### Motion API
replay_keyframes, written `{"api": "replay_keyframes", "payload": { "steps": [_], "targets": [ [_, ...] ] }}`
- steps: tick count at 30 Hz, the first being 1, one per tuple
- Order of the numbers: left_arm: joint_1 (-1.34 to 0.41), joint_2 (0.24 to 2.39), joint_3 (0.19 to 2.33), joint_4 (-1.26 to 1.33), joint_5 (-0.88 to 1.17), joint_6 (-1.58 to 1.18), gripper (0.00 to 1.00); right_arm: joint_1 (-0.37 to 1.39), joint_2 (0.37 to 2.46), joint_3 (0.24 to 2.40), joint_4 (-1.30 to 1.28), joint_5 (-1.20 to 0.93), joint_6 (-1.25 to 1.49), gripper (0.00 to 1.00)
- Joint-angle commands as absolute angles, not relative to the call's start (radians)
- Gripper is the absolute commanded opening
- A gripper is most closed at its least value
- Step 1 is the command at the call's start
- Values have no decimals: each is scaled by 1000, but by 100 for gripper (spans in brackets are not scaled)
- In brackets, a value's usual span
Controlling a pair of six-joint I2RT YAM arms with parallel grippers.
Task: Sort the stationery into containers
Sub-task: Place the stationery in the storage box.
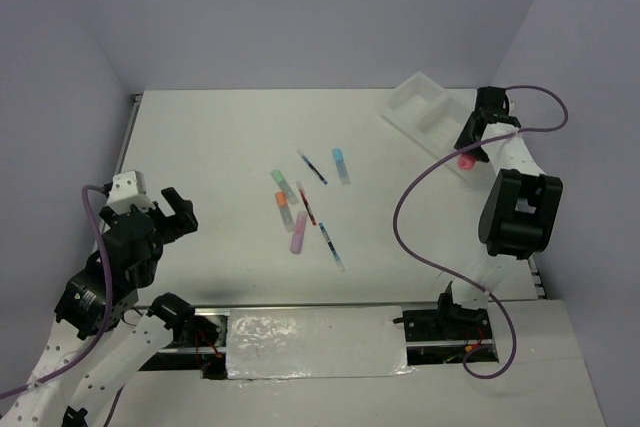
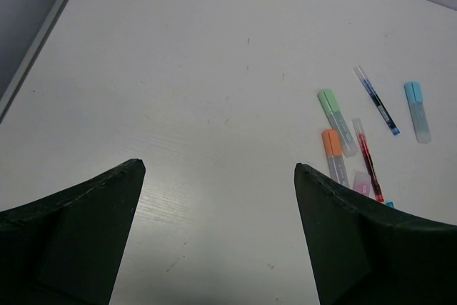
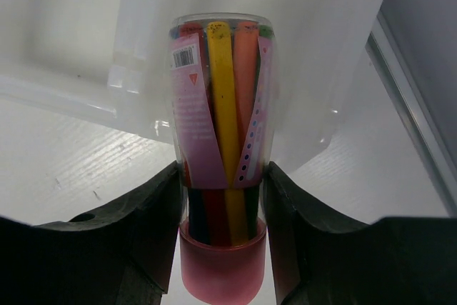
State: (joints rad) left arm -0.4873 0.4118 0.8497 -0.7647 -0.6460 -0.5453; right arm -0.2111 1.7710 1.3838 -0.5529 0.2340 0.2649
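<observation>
Your right claw (image 3: 223, 176) is clamping a clear plastic tube (image 3: 221, 91) low on its body. Both dark, curved fingers (image 3: 161, 212) are pressing against its sides, spread only as wide as the tube. The tube is round and smooth with a flat top. It is carrying yellow, orange and red sticks inside, along with a pink paper label with a barcode. A glossy pink cap (image 3: 221, 269) is closing the end nearest the wrist. The tube is pointing toward the white tray (image 1: 425, 112), a translucent moulded plastic piece with thin walls lying at the far right of the desk (image 2: 178, 69). You cannot tell whether the tube's tip is touching the tray.

Your left claw (image 2: 218, 166) is hanging wide open and holding nothing, above bare matte white desk. The rest of the stationery is lying mid-desk: a green highlighter (image 2: 335, 111), an orange highlighter (image 2: 333, 151), a red pen (image 2: 368, 158), two blue pens, a pink highlighter and a light blue highlighter (image 2: 417, 111).
</observation>
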Motion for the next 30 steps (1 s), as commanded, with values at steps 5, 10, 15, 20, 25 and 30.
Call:
{"api": "replay_keyframes", "payload": {
  "steps": [5, 10, 15, 20, 25, 30],
  "targets": [
    [-485, 414, 844, -701, -601, -508, 99, -201, 1785, 1494, -485, 241, 261, 0],
    [-492, 417, 844, -695, -586, -500, 99, -210, 1865, 1575, -505, 285, 268, 4],
    [-494, 419, 841, -690, -575, -495, 99, -210, 1933, 1664, -525, 325, 247, 14],
    [-495, 433, 841, -683, -551, -486, 99, -213, 2006, 1746, -549, 350, 232, 22],
    [-505, 439, 842, -678, -535, -479, 99, -212, 2045, 1807, -587, 397, 227, 53],
    [-505, 442, 842, -675, -534, -477, 99, -210, 2008, 1787, -584, 431, 229, 82]
  ]
}}
